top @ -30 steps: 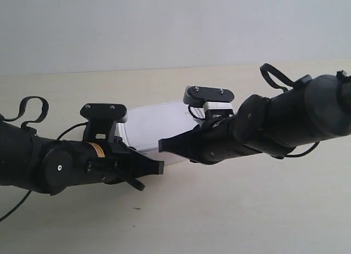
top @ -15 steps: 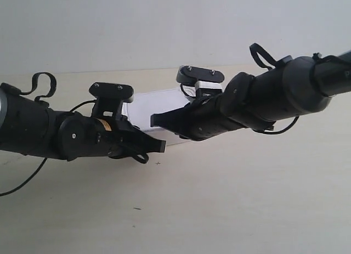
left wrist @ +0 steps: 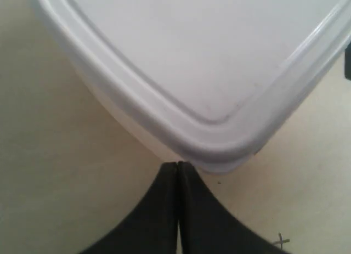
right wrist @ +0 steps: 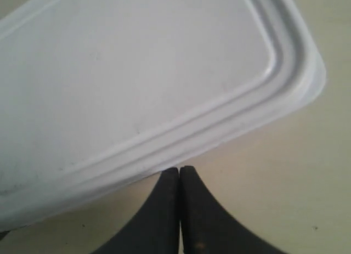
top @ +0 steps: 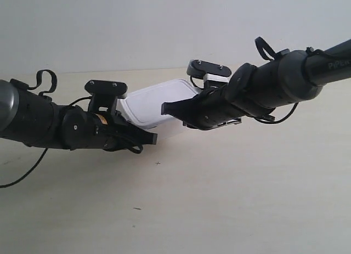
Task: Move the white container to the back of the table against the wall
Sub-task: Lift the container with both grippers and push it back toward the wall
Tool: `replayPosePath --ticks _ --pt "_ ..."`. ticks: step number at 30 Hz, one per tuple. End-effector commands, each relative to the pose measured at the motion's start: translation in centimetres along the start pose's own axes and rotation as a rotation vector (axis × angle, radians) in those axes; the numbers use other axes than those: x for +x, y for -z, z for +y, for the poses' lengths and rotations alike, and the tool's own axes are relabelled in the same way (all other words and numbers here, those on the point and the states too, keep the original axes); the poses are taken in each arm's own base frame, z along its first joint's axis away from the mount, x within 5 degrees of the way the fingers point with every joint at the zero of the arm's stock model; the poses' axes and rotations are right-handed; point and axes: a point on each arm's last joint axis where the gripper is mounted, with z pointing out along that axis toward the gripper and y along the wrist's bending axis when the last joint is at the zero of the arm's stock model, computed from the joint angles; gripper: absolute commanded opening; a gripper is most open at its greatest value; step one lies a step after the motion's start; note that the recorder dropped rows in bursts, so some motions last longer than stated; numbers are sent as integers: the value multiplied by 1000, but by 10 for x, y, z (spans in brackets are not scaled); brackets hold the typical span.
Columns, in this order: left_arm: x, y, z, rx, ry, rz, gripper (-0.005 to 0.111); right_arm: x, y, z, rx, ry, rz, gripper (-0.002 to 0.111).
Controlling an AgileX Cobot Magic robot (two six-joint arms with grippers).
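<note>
Now white container (top: 156, 105), just ahead of pinched-closed left gripper (left wrist: 177, 170) and right gripper (right wrist: 180, 173), slid nearer wall (top: 164, 23); not there yet.

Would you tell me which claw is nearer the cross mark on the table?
Left. The left claw sits just beside the cross mark; the right claw is farther along the white container.

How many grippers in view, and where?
2. The left gripper, shut, has its tips at a rounded corner of the white container. The right gripper, shut, has its tips at one of its straight edges. None seems hidden.
</note>
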Motion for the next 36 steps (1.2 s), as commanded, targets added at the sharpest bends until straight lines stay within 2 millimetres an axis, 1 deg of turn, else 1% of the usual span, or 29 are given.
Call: replayPosePath --ticks 1,8,14,15,17,20,23,25,30,32,36 --pt "-10 -2 -1 6 -29 -37 0 -6 -7 2 -11 18 1 0" --pt "-13 -13 -2 7 -36 -36 0 -18 -14 8 -31 21 -22 0" --pt "-19 -21 -1 5 -57 -48 0 -23 -26 12 -48 23 -13 0" --pt "-19 -23 1 0 -52 -47 0 -24 -28 12 -51 22 -11 0" --pt "-23 -25 12 -20 -32 -54 0 -27 -33 14 -56 23 -15 0" --pt "-29 -25 33 -58 2 -76 0 -33 -37 17 -66 23 -32 0" --pt "-33 -24 43 -74 -8 -96 0 -40 -42 21 -81 13 -43 0" --pt "-35 -24 43 -74 -25 -118 0 -46 -46 24 -95 6 -54 0" --pt "-43 -25 43 -76 -30 -174 0 -53 -53 28 -110 7 -68 0" --pt "-46 -33 42 -69 -31 -149 0 -52 -56 29 -117 8 -50 0" --pt "-49 -45 41 -65 -35 -137 0 -51 -57 28 -117 8 -47 0"
